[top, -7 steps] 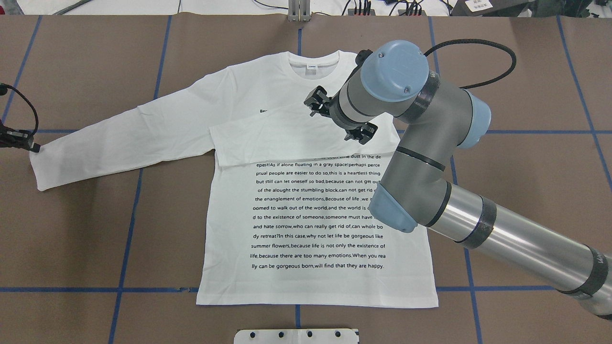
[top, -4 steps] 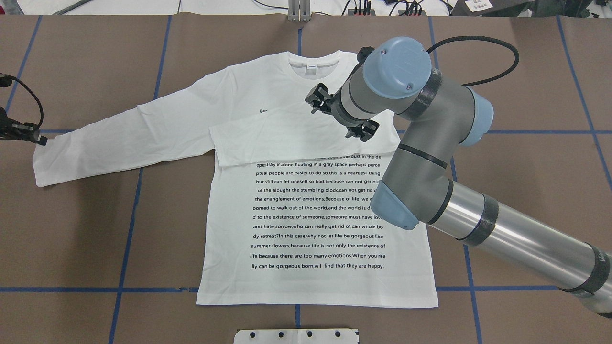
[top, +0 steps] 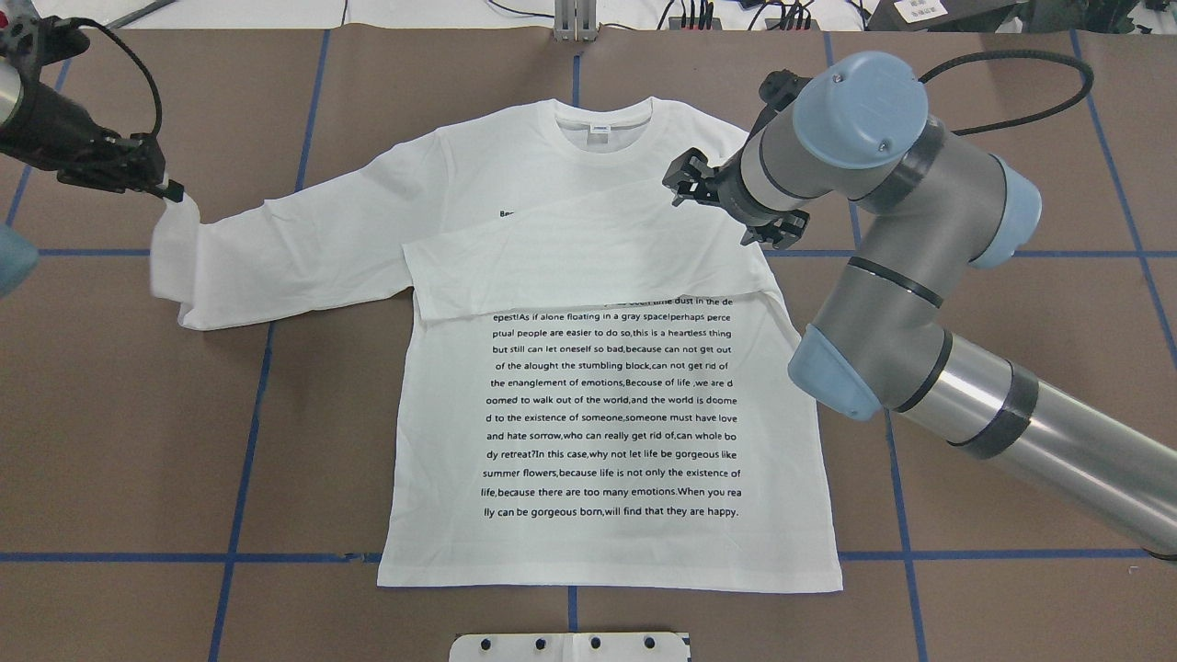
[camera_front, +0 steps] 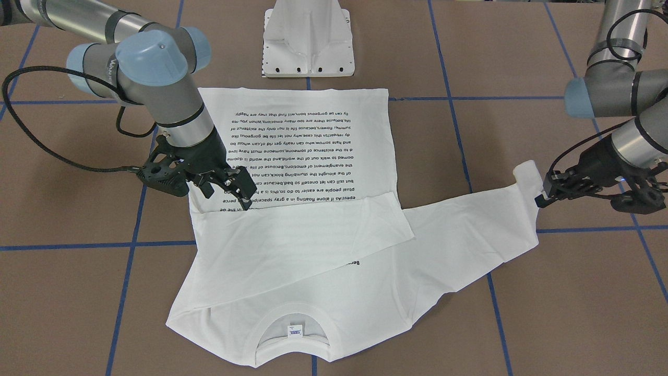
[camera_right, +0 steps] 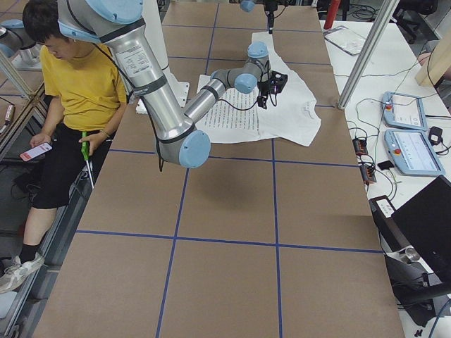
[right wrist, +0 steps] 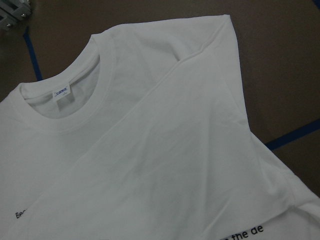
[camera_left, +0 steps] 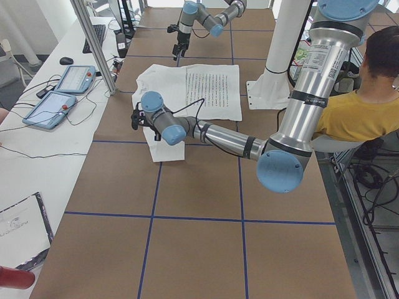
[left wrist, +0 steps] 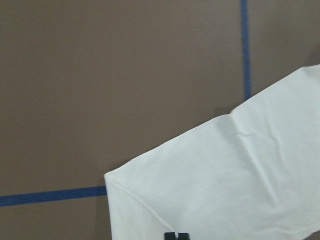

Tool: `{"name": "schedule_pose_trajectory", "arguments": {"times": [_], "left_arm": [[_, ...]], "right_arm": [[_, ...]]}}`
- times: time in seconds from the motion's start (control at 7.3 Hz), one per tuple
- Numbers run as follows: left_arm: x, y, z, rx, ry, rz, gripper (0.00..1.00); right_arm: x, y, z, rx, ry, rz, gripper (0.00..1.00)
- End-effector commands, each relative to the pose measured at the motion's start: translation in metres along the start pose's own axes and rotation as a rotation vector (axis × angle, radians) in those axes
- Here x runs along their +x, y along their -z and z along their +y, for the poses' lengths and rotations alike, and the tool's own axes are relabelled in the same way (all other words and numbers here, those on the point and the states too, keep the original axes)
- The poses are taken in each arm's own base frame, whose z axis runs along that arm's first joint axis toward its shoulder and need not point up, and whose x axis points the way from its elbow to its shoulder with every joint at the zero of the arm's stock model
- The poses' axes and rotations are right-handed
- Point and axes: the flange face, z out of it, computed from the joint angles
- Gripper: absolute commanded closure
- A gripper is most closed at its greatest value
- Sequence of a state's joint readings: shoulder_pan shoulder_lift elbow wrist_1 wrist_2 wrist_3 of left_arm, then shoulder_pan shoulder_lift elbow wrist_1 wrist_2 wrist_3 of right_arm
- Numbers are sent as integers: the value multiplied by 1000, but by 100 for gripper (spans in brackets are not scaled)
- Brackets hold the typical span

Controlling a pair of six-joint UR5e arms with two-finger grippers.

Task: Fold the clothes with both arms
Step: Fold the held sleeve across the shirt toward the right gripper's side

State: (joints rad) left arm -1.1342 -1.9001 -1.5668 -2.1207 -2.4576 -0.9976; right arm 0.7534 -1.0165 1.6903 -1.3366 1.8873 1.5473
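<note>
White long-sleeved T-shirt [top: 607, 414] lies flat mid-table, text side up, hem toward the robot and collar [top: 602, 124] on the far side. One sleeve [top: 570, 262] is folded across the chest and covers the top text lines. The other sleeve [top: 303, 248] runs out to the robot's left. Around it: brown table [top: 138, 441] with a blue tape grid, white pedestal base [camera_front: 308, 42] just off the hem, tablets [camera_left: 76, 78] on the side bench, a seated person in a yellow shirt [camera_right: 84, 84] by the robot's base. Overhead, the right arm [top: 883, 239] blocks the shirt's right shoulder; the front view shows that edge unobstructed. Right wrist view gives the collar and label [right wrist: 62, 92] close up. Left wrist view shows only sleeve cloth over table, plus a sliver of black fingertip [left wrist: 176, 235]. Left gripper [top: 171, 190] is clamped on the cuff [top: 175, 216] of the outstretched sleeve, with the cuff end lifted off the table and bent up. Right gripper [camera_front: 227, 190] has its jaws spread wide and holds nothing. It sits over the shirt's right edge by the fold; contact with the cloth is unclear.
</note>
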Motion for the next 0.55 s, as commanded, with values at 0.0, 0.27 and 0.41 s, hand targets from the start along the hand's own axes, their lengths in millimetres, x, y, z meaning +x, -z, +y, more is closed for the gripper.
{"name": "schedule_pose_trajectory", "arguments": {"times": [0.0, 0.27, 0.41], "left_arm": [[157, -11, 16, -63, 159, 123, 100], [270, -13, 24, -58, 235, 197, 100], [332, -26, 16, -53, 264, 215, 100]], "right_arm": [[61, 10, -57, -28, 75, 48, 0], [121, 30, -97, -62, 136, 67, 0], [137, 29, -104, -61, 155, 84, 0]]}}
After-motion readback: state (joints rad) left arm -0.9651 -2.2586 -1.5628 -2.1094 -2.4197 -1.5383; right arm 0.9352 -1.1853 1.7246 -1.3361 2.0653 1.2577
